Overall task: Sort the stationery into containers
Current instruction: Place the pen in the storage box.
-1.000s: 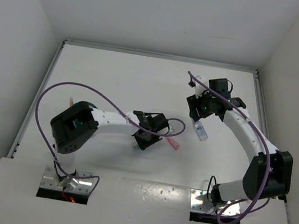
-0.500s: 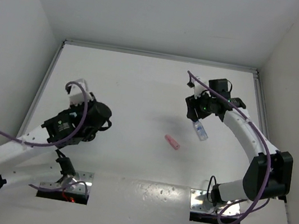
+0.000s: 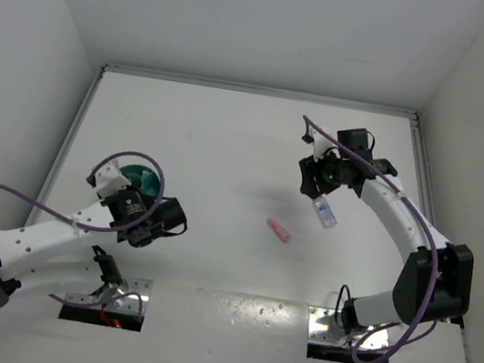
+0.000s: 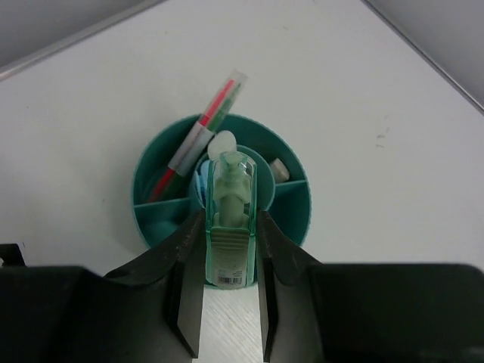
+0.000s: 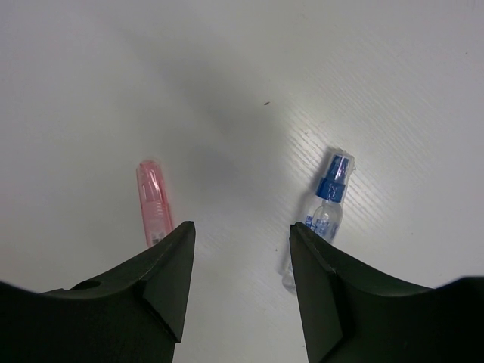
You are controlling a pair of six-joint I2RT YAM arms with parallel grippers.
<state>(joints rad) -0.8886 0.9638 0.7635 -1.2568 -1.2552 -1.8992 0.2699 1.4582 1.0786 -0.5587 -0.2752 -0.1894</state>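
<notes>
On the left, the left fingers (image 4: 229, 227) are closed on a pale green marker (image 4: 229, 200). They hold it over the middle of the round teal cup (image 4: 162, 227). The cup stands on the bench (image 5: 113, 76), and it has walls inside that split it into parts. One part holds thin pink-red and green pens (image 4: 200, 136). Another holds a tiny tan eraser (image 4: 278, 168).

In the middle of the bench lies a pink marker (image 5: 153, 200), well apart from the cup. It looks light and stiff, with smooth round sides, so it may roll. I think the best place to grab it is across its middle.

Just beside it lies a small clear bottle with a blue cap (image 5: 325, 204). It looks light and slippery too – better to pinch its body than its thin cap.

The right fingers (image 5: 240, 231) are open and hold nothing. They hang over the bare spot between the pink marker and the bottle.
</notes>
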